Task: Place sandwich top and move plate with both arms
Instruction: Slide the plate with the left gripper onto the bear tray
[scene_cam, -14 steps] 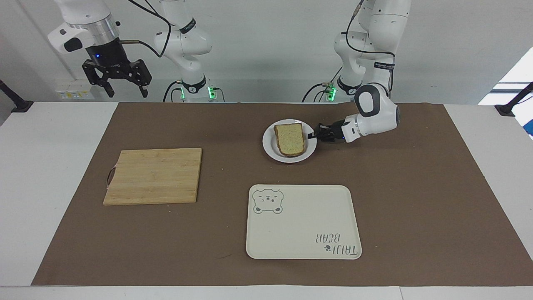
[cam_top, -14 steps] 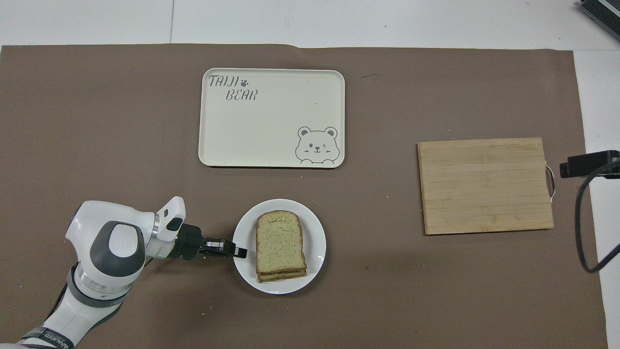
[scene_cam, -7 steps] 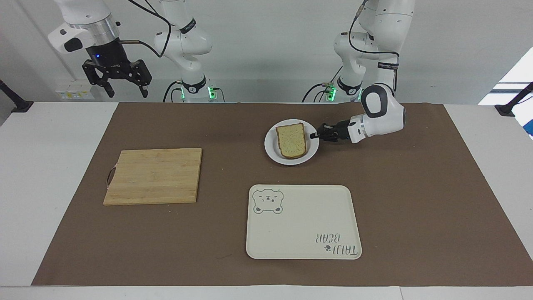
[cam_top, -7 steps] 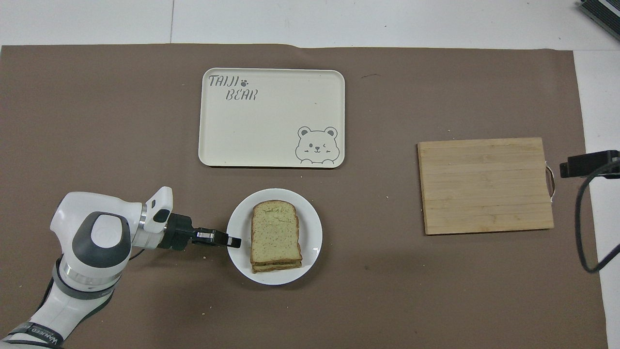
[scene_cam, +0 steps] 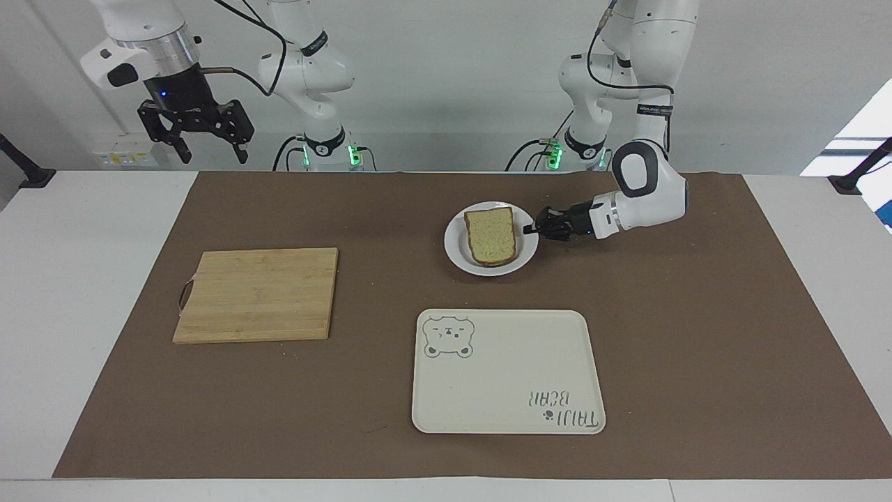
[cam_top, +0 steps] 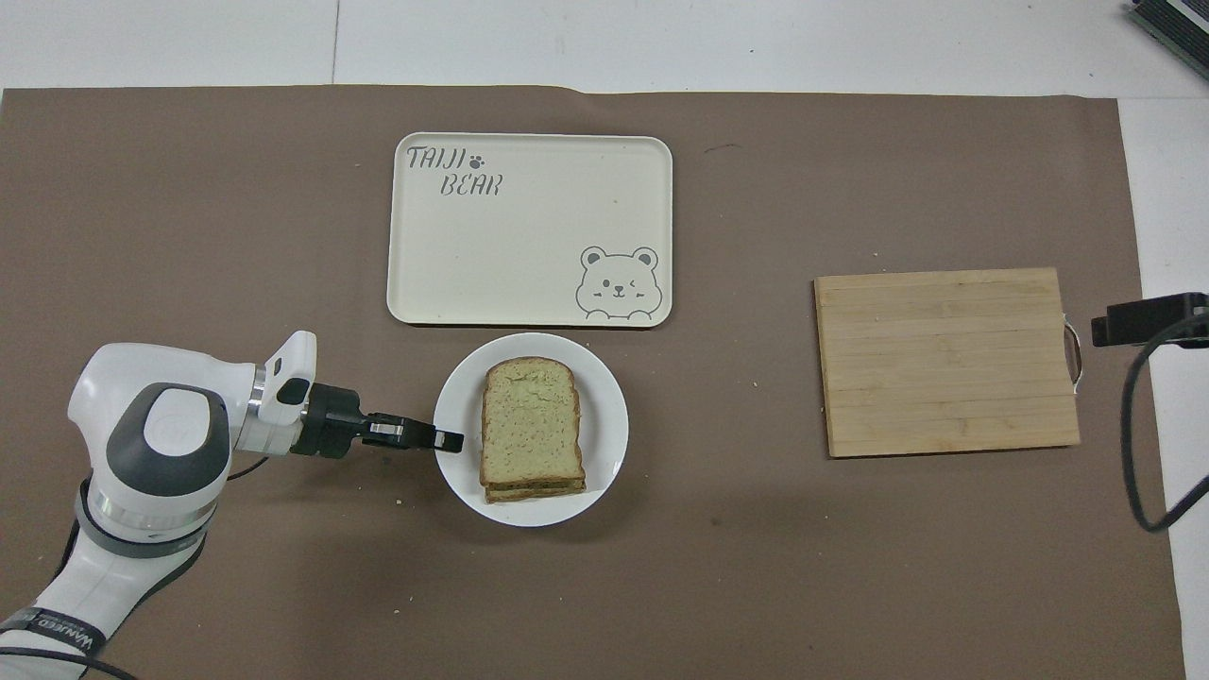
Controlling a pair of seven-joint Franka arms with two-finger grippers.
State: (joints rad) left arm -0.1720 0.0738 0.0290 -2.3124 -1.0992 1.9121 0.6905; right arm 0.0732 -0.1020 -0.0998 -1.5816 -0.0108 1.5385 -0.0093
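A: Which way is the cream tray (scene_cam: pixel 508 371) lying from the load being carried?

B: Going across the facing view: the right gripper (scene_cam: pixel 209 143) is being held spread and empty, high over the right arm's end of the table, well apart from everything; that arm is waiting. The cutting board (scene_cam: pixel 256 294) is lying bare. Next, the plate (scene_cam: pixel 457 251) is being pinched at its rim by the left gripper (scene_cam: pixel 534 229), pressed together on the edge toward the left arm's end. The sandwich top (scene_cam: pixel 492 235) is already seated on the stack in the plate.

A: And the tray?

B: It is lying farther from the robots than the plate, just beside it in the overhead view, its long axis running across the table.

A: The arm's pose?

B: The left forearm is being kept low and nearly level, wrist pointed sideways at the rim. A carry away from the robots is judged to be what is called for.
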